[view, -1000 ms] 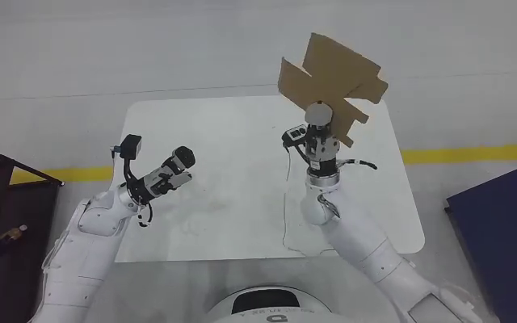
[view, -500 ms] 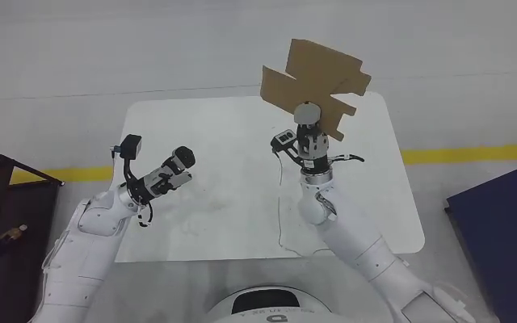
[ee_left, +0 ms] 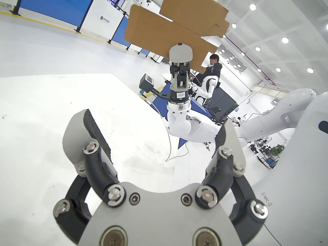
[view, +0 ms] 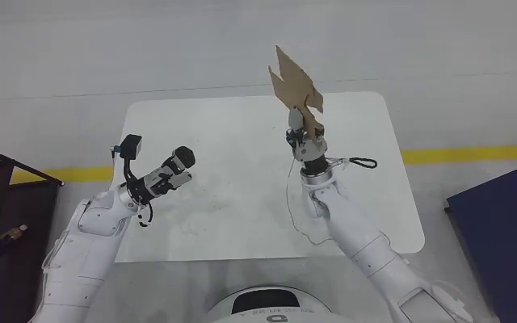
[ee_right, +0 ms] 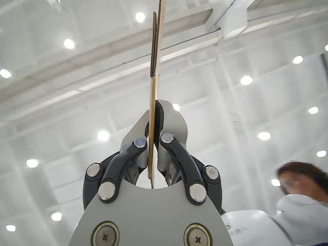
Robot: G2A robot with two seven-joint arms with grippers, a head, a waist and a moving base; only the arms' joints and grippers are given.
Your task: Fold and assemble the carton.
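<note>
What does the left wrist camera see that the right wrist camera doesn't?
The left wrist view adds the open left tool over the white table, and the wide flat face of the brown cardboard carton held up in the air.

The right wrist view adds the carton's thin edge, seen end-on against the ceiling lights.

Both show the same carton pinched in the shut right tool.
</note>
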